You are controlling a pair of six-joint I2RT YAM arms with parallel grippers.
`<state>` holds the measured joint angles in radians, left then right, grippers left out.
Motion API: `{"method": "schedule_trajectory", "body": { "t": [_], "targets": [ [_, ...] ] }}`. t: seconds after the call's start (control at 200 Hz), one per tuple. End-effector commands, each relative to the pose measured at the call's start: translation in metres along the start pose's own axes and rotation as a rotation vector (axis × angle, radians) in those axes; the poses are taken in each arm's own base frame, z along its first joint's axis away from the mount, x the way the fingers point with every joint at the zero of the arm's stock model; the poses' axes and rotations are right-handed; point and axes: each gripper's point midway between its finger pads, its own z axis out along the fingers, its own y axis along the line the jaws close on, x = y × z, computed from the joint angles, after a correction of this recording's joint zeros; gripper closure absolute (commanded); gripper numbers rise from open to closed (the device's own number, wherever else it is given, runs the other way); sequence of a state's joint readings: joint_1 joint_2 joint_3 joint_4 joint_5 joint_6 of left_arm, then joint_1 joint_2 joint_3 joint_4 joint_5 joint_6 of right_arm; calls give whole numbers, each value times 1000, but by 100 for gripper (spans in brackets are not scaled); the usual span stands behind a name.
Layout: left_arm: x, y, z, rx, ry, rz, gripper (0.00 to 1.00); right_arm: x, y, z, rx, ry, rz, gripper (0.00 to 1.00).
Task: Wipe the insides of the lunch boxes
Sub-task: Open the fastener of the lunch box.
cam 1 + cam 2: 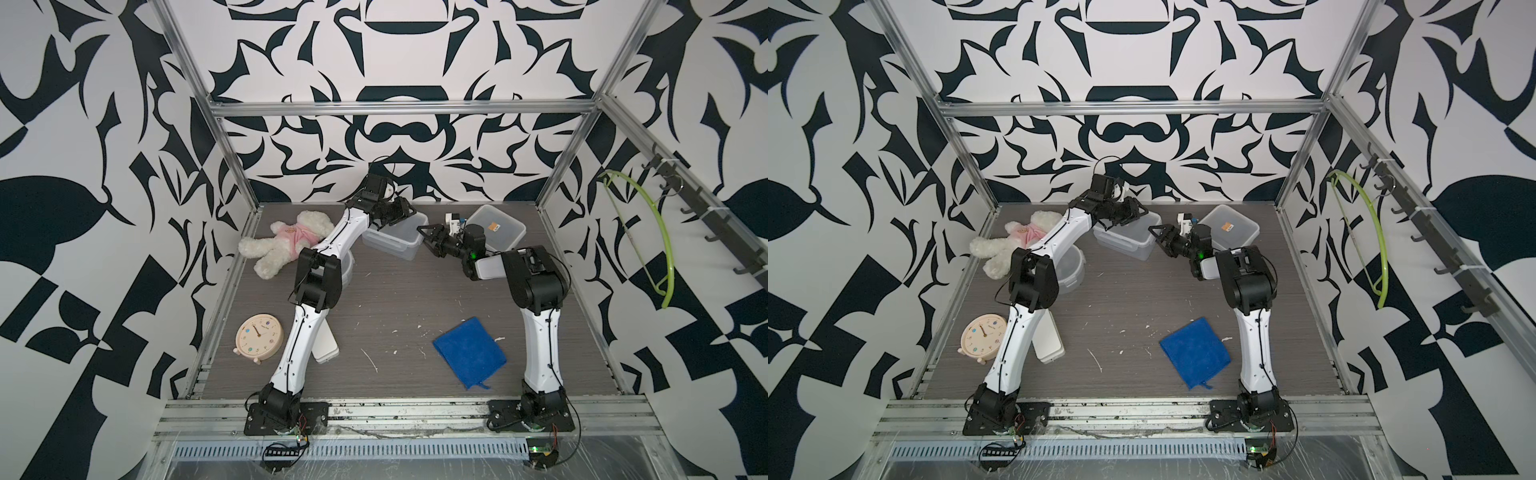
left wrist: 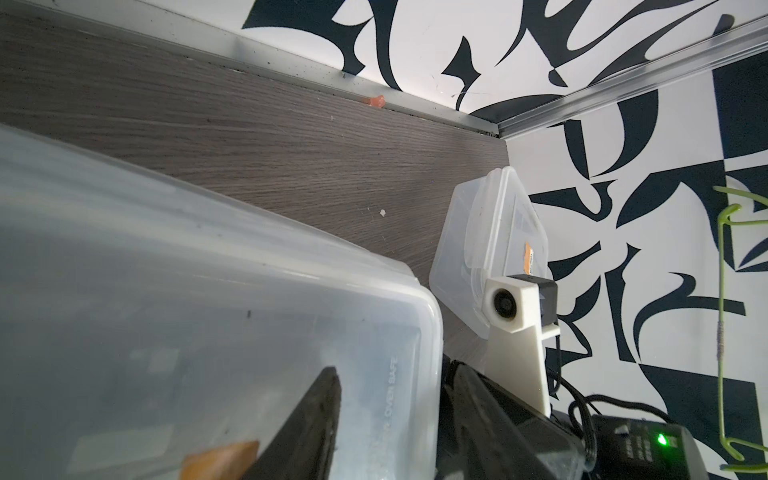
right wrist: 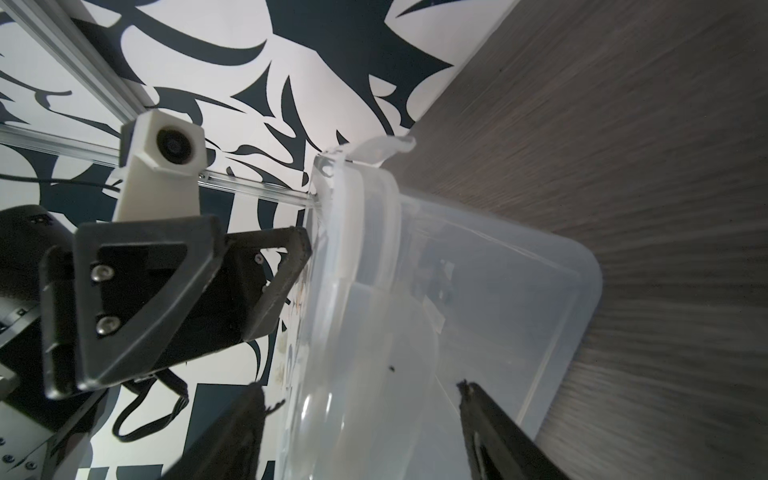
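This is a robotics lab test cell. An aluminium frame [image 1: 399, 109] boxes in a wood-grain tabletop [image 1: 395, 299], and black-and-white patterned panels [image 1: 399, 50] serve as walls. The left arm [image 1: 297, 353] and right arm [image 1: 540, 349] are bolted to plates on the front rail [image 1: 399, 409], with wiring and small circuit boards exposed. Household items lie scattered on the tabletop: a plush bear [image 1: 286, 241], a clock [image 1: 258, 336], a blue cloth [image 1: 469, 351] and a clear lunch box [image 1: 395, 239].

On my table [image 1: 395, 291] a cream alarm clock [image 1: 258, 335] lies face up, a flat white case [image 1: 327, 348] just beside it, a pink-shirted white plush bear [image 1: 297, 237] beyond it, a green hanger [image 1: 668, 249] well apart on the wall.
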<state>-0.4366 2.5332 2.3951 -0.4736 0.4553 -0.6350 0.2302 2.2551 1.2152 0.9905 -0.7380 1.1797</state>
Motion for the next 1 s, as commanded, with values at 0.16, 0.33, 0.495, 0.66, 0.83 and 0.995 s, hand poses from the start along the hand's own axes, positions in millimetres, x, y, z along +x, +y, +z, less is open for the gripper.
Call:
{"method": "schedule_trajectory", "body": {
  "t": [0.16,0.33,0.495,0.66,0.83,0.995],
  "targets": [
    [89,106,44,-227,241,-189,51,-16,67,3,-270,-71,-50,55],
    [92,110,48,-228,249,-195,51,-17,68,3,-299,-92,-22,64],
    [97,116,52,-231,258,-199,51,-18,74,3,-305,-101,-31,80],
    [101,120,55,-230,266,-208,51,-19,72,2,-282,-108,-18,100],
    [103,123,57,-229,272,-213,51,-7,58,5,-85,-67,-91,100],
    [106,125,59,-228,278,-221,52,-2,48,3,174,-40,-207,100]
  ]
}}
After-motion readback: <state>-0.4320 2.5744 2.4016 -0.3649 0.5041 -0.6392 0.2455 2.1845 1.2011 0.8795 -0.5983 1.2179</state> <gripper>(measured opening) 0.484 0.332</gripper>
